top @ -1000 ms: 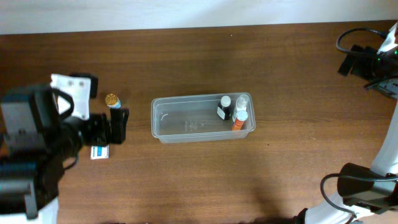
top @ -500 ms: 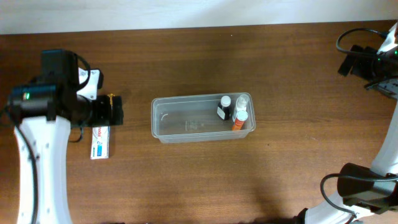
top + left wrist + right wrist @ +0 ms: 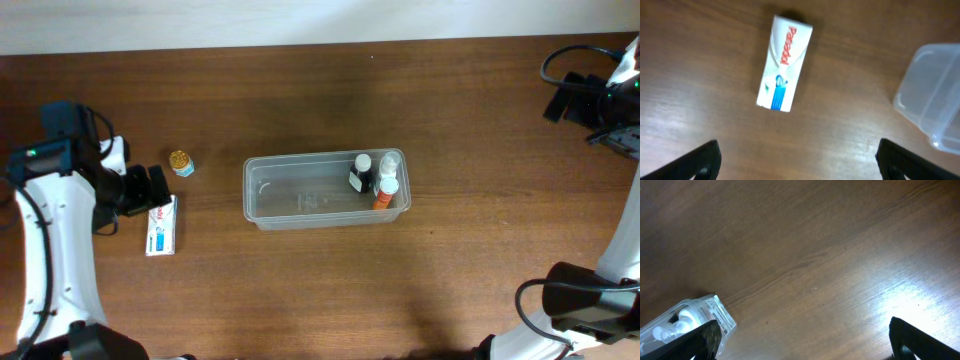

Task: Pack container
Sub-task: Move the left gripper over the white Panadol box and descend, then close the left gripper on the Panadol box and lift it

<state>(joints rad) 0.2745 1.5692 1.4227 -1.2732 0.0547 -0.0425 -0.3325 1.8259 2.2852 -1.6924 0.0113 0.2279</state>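
The clear plastic container (image 3: pixel 300 200) lies mid-table with three small bottles (image 3: pixel 378 178) standing at its right end. Its corner shows in the left wrist view (image 3: pixel 935 95) and in the right wrist view (image 3: pixel 700 317). A white, blue and red toothpaste box (image 3: pixel 161 226) lies flat on the table left of it; it also shows in the left wrist view (image 3: pixel 784 64). A small bottle with a gold cap (image 3: pixel 181 162) stands above the box. My left gripper (image 3: pixel 150 188) is open and empty just above the box's upper end (image 3: pixel 797 162). My right gripper (image 3: pixel 565 98) is open and empty at the far right (image 3: pixel 805 340).
The brown wooden table (image 3: pixel 330 290) runs to a pale wall along the top edge. My left arm's white links (image 3: pixel 50 260) occupy the left side. My right arm's base (image 3: pixel 585 300) and cables stand at the right edge.
My left arm has pulled back to the left and dropped lower. The gold-capped bottle, hidden by the gripper half a second ago, stands uncovered, and the gripper now hangs over the toothpaste box's upper end.
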